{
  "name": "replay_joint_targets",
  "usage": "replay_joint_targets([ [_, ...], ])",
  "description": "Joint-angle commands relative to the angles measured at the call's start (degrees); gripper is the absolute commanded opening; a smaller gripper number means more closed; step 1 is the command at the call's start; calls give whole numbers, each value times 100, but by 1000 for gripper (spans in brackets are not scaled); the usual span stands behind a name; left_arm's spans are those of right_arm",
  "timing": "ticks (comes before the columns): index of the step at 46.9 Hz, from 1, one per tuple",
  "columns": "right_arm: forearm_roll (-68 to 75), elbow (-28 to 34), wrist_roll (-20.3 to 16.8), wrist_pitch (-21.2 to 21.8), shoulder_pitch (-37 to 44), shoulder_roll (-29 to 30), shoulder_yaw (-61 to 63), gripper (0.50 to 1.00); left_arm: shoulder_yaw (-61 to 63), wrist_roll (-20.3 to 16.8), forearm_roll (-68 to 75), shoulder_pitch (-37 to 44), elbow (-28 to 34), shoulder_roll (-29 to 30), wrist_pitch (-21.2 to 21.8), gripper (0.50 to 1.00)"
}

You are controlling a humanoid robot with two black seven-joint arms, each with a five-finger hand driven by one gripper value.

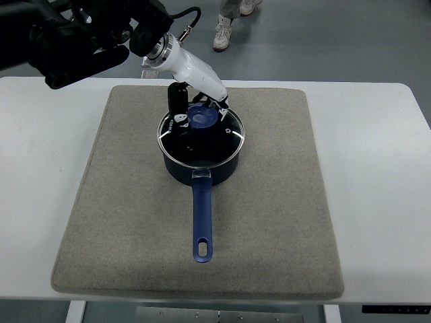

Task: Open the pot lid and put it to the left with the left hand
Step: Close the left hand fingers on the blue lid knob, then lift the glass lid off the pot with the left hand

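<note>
A dark blue pot [202, 168] stands on the grey mat, its long blue handle [202, 222] pointing toward the near edge. The glass lid [225, 138] sits flat on the pot, with a blue knob [202, 119] at its centre. My left hand [199, 116] reaches in from the upper left, white wrist above the pot's far rim. Its black fingers [178, 108] are curled down around the knob on both sides, touching it. The right arm is out of view.
The grey mat [269, 222] covers most of the white table [377, 168]. Bare mat lies to the left of the pot [114, 195]. A person's shoes [225, 32] show on the floor beyond the table's far edge.
</note>
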Motion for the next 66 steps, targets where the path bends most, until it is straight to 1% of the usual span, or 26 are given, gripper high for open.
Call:
replay_joint_targets([
  [1,-5,0,0,0,0,0,0,917,-31,0,-13,-6,7,-10,19,500],
  [30,4,0,0,0,0,0,0,917,-84,0,-83,-85,69,-2,107,500],
  [43,-5,0,0,0,0,0,0,917,-84,0,-92,-181,394,51,371,500],
  [56,4,0,0,0,0,0,0,917,-84,0,-101,-181,394,104,432,500],
  [61,-5,0,0,0,0,0,0,917,-75,0,-74,-199,429,174,590,500],
  [66,-5,0,0,0,0,0,0,917,-66,0,-83,-217,552,288,626,500],
])
